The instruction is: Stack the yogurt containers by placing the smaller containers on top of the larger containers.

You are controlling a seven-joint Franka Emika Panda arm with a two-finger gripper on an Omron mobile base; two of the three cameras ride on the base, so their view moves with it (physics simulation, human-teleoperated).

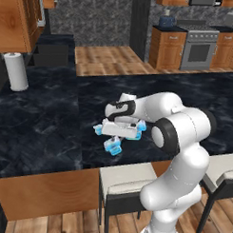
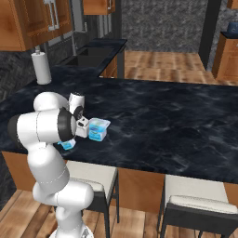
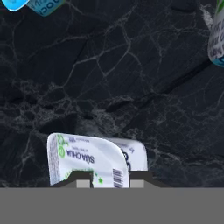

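At the bottom centre of the hand view, your jaws pinch a small yogurt tub [image 3: 89,159] by its sides, low over the dark tabletop [image 3: 131,78]. It looks light, thin-walled and slippery; squeeze gently, below the rim.

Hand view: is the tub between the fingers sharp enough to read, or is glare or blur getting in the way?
Hand view: the tub at the fingertips is sharp, its label print and barcode readable, no glare, though the bottom edge cuts it off. Left base view: the arm covers most of the tubs. Right base view: the large tub is evenly lit, small and soft, on dark counter.
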